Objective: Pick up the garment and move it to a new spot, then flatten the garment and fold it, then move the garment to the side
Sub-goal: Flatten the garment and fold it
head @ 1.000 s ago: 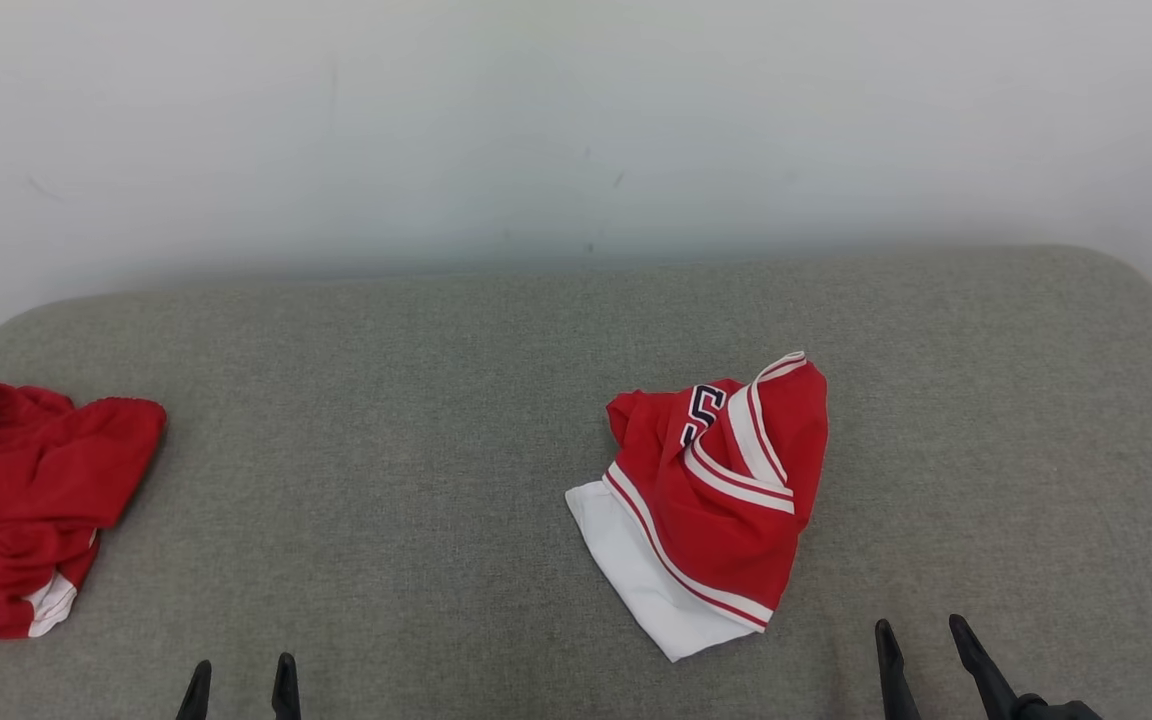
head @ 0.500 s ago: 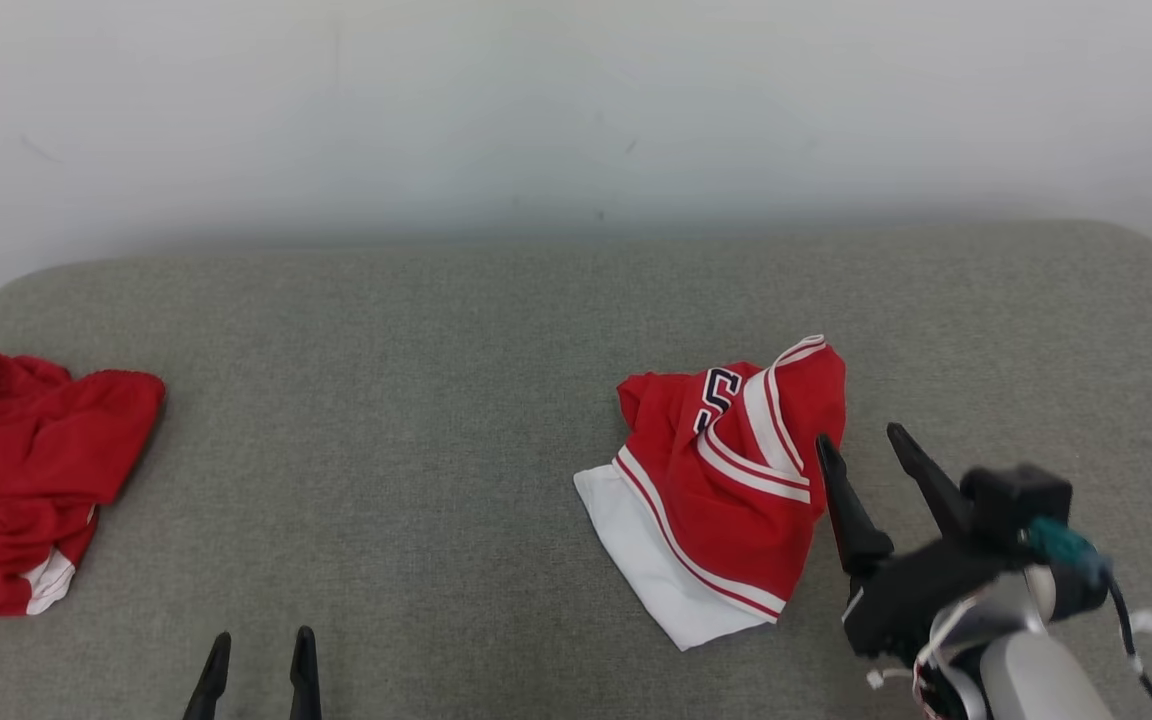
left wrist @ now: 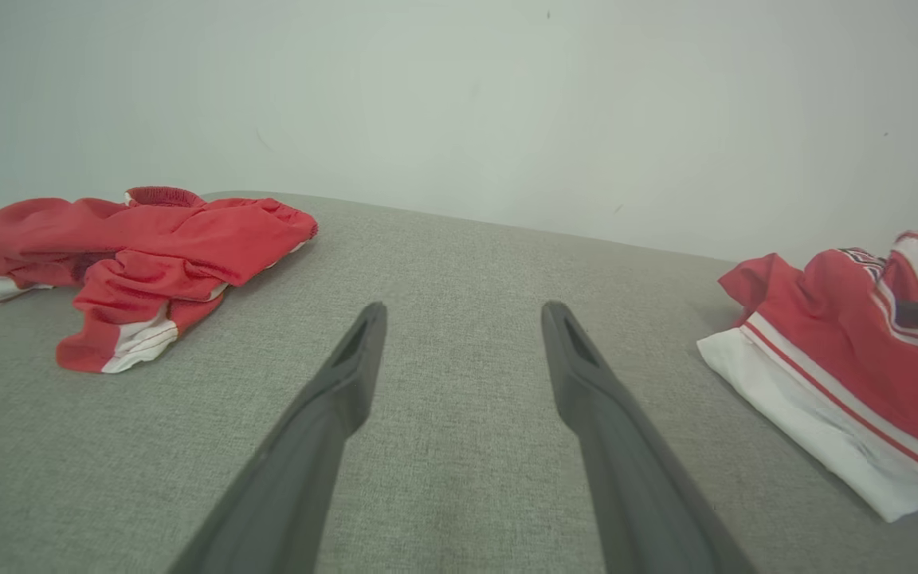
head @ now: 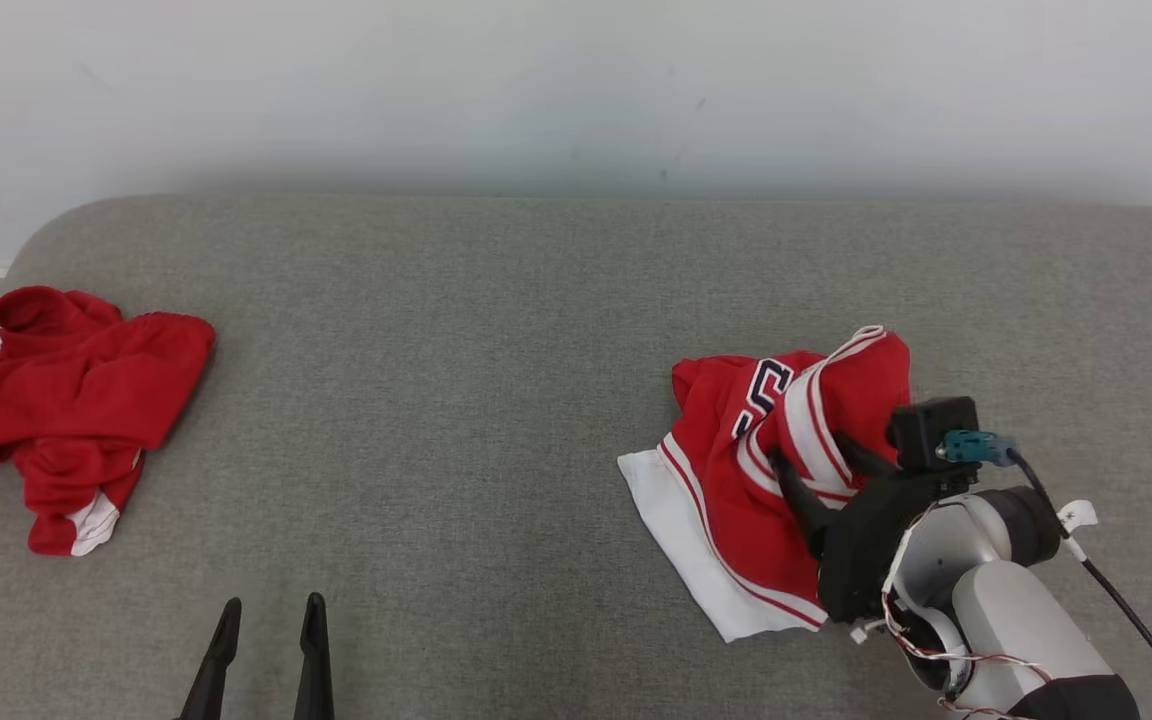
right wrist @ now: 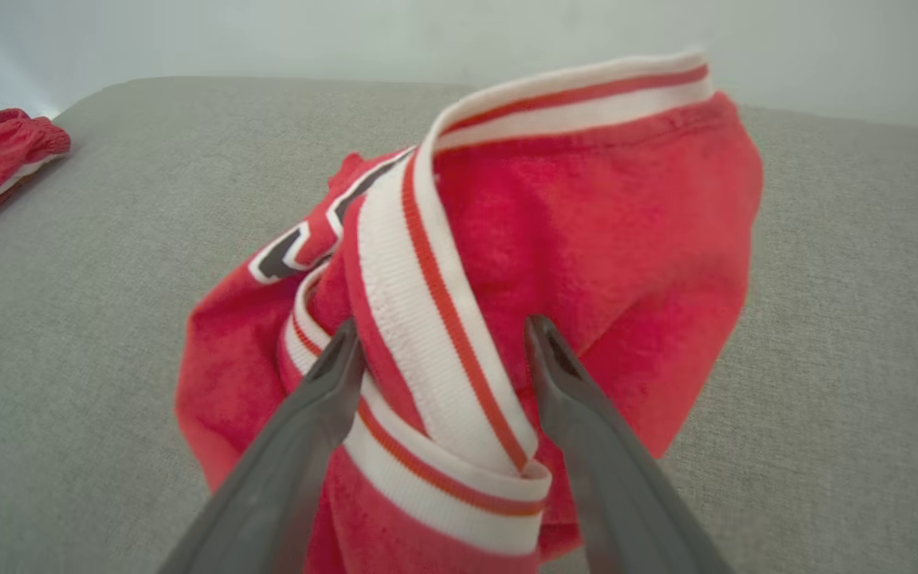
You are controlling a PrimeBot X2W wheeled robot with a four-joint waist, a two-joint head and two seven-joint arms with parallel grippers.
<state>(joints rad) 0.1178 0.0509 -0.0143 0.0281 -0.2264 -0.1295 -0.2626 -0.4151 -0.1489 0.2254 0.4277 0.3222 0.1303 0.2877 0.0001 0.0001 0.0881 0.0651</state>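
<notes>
garment (head: 726,470), red with white and red striped trim and a white panel along its near edge, lies crumpled on the right half of the grey padded bench (head: 456,350), partly heaped up, with part of a dark, white-edged number showing among the folds. in the right wrist view the garment (right wrist: 586,199) rises in a hump right in front of the camera, and a striped band (right wrist: 427,319) loops down across it.

right gripper (head: 808,450) is low over the garment's right side. its two fingers (right wrist: 300,430) are spread apart and stand one on each side of the striped band, their tips against the cloth; they have not pinched it, and the right gripper (right wrist: 441,328) holds nothing. on the wrist behind them sit a small black box (head: 931,430) with a teal plug and a dark cable running off to the right.

left gripper (head: 273,603) is at the lower left, well apart from the garment, above bare bench. in the left wrist view the left gripper (left wrist: 465,309) has its fingers wide apart with nothing between them, and the garment (left wrist: 841,319) lies far off to that view's right.

second red garment (head: 76,390), also crumpled, lies at the bench's far left end. pale wall (head: 536,90) stands behind the bench.
</notes>
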